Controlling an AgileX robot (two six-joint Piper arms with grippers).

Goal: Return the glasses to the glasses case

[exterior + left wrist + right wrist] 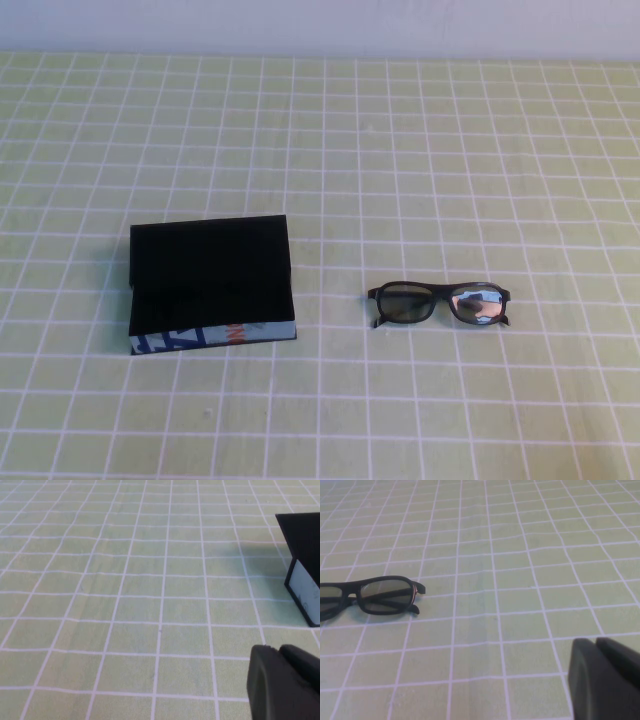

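Both end effectors (285, 680) (605, 675) parked — glasses (438, 304) beside glasses case (210, 285).

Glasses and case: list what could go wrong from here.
1. The glasses lie flat on the tablecloth; a pinch may slip off the thin frame or smear a lens.
2. The glasses case could slide when nudged.
3. Right gripper is shut and must open first; left gripper sits near the case.

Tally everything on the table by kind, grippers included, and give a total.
Glasses, on the checked cloth: 1
Glasses case, lid open, left of the glasses: 1
Grippers: 2, the left gripper near the case and the right gripper near the glasses, both empty
Total: 4
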